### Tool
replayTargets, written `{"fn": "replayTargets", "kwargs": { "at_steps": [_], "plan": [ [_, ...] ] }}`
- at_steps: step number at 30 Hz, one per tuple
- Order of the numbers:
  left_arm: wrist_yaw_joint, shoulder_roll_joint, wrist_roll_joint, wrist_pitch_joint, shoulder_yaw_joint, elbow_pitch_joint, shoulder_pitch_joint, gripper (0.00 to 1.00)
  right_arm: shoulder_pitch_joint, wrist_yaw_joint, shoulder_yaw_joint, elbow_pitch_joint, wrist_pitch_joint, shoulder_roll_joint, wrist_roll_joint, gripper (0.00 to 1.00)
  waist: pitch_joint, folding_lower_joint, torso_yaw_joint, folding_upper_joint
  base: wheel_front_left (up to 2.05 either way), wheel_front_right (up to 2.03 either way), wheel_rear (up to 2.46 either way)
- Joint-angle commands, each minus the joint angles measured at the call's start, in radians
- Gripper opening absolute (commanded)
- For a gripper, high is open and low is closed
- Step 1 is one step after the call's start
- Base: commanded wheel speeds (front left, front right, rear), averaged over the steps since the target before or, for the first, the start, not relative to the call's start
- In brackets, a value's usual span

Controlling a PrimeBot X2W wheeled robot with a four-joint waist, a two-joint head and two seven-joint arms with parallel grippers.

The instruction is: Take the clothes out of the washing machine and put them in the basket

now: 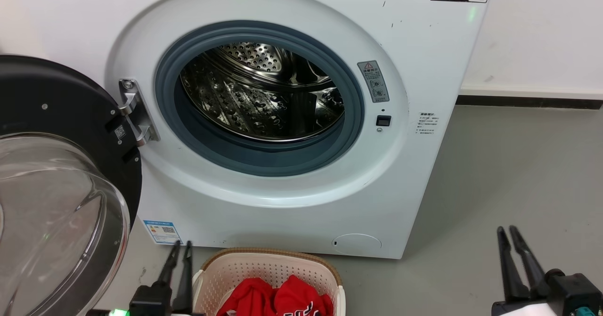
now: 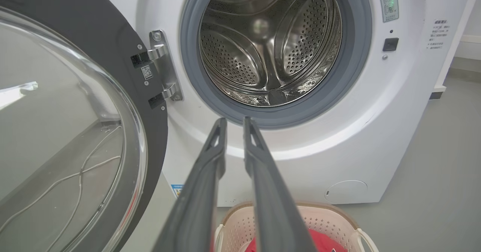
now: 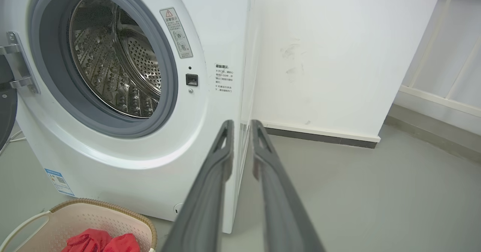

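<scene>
The washing machine (image 1: 282, 118) stands in front of me with its round glass door (image 1: 56, 203) swung open to the left. Its steel drum (image 2: 270, 45) shows bare metal, with no fabric in it. The clothes (image 1: 275, 298), bright red, lie bunched in the basket (image 1: 271, 259) on the floor below the machine's front. My left gripper (image 1: 182, 245) hovers just left of the basket, fingers a narrow gap apart and holding nothing. My right gripper (image 1: 506, 230) hangs over bare floor at the lower right, its fingers also slightly apart with nothing between them.
The open door juts out on the left, close to my left arm. Grey floor (image 1: 518, 174) stretches to the right of the machine as far as a white wall (image 3: 338, 56) with a dark skirting. A pale railing (image 3: 443, 75) runs at the far right.
</scene>
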Motion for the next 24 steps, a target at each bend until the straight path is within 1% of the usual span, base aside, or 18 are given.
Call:
{"fn": "replayTargets", "kwargs": {
  "at_steps": [1,3,4,8,24],
  "plan": [
    [-0.002,0.000,-0.017,0.004,0.007,-0.002,-0.012,0.00,-0.008,0.000,-0.004,-0.001,0.005,-0.001,0.017,0.00,0.000,0.0000,0.000,-0.0001,0.00,0.00,0.00],
    [-0.007,-0.002,-0.064,0.018,0.016,0.007,-0.022,0.00,-0.020,0.000,-0.009,0.010,0.020,-0.001,0.066,0.00,0.001,0.0000,-0.001,-0.0001,0.00,0.00,0.00],
    [-0.012,-0.004,-0.109,0.030,0.022,0.011,-0.029,0.00,-0.027,0.000,-0.010,0.016,0.031,-0.001,0.113,0.00,0.002,0.0000,-0.002,-0.0001,0.00,0.00,0.00],
    [-0.022,-0.008,-0.195,0.049,0.031,0.017,-0.038,0.00,-0.038,0.000,-0.009,0.024,0.050,-0.001,0.203,0.00,0.004,0.0000,-0.003,-0.0001,0.00,0.00,0.00],
    [-0.055,-0.020,-0.499,0.116,0.063,0.038,-0.076,0.00,-0.080,0.000,-0.010,0.057,0.115,-0.001,0.516,0.00,0.012,0.0000,-0.009,-0.0001,0.00,0.00,0.00]
  ]
}}
